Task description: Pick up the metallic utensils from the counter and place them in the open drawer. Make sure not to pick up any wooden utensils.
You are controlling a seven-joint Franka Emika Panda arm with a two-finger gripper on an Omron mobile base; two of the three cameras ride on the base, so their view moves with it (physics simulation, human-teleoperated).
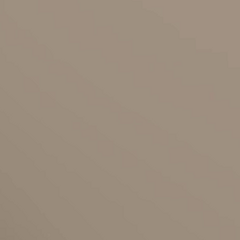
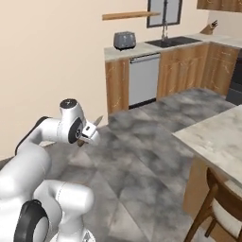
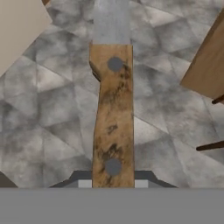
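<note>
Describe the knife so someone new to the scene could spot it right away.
Start at the white arm at the lower left of the right base view and follow it to the gripper, raised over the grey marbled floor. The knife is clamped there, grey blade tip pointing up and right. In the hand view it has a worn brown handle with two grey rivets.

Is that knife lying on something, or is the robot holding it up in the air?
Held up. The knife sits between the gripper fingers, with only floor far below it.
</note>
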